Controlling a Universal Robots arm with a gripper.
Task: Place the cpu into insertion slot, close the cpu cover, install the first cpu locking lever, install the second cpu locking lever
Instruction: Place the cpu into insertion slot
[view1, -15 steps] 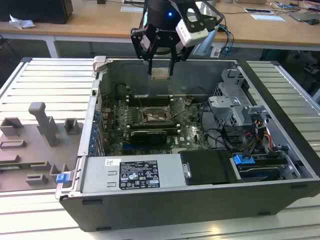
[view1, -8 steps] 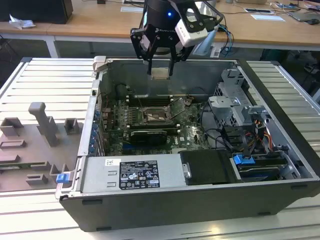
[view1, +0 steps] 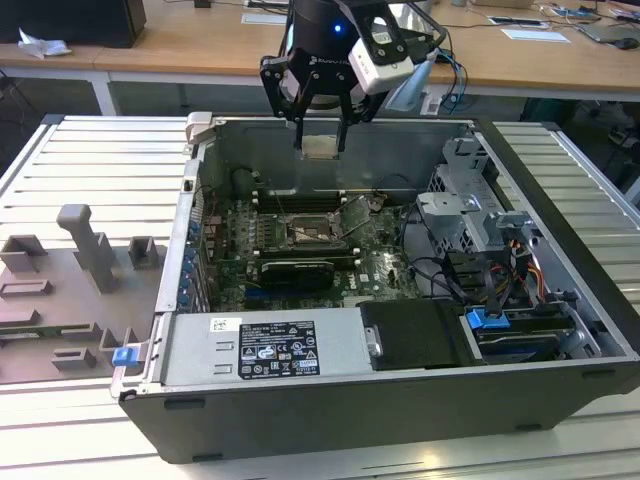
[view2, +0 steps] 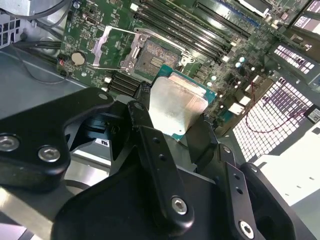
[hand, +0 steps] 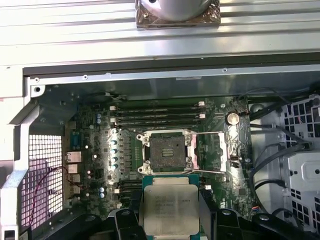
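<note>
My gripper (view1: 320, 143) hangs above the inside of the open computer case, shut on the cpu (view1: 320, 149), which it holds by two opposite edges. The cpu (hand: 169, 204) is a square chip with green edges and a silvery face, flat between the black fingers (hand: 131, 212) in both wrist views. Below it on the green board lies the insertion slot (hand: 167, 152), a dark square socket, uncovered. The cpu cover (hand: 216, 152) stands swung open beside the socket, with its thin wire levers raised. In the second wrist view the cpu (view2: 176, 106) hovers near the insertion slot (view2: 151, 58) and the cpu cover (view2: 107, 46).
The case (view1: 560, 400) lies open on a slatted metal table. Inside it are a power supply (view1: 265, 350) at the front, a black expansion card (view1: 292, 272), memory slots (view1: 310, 200), a drive cage (view1: 480, 215) and loose cables (view1: 450, 275). A grey fixture (view1: 85, 270) stands at the exterior view's left.
</note>
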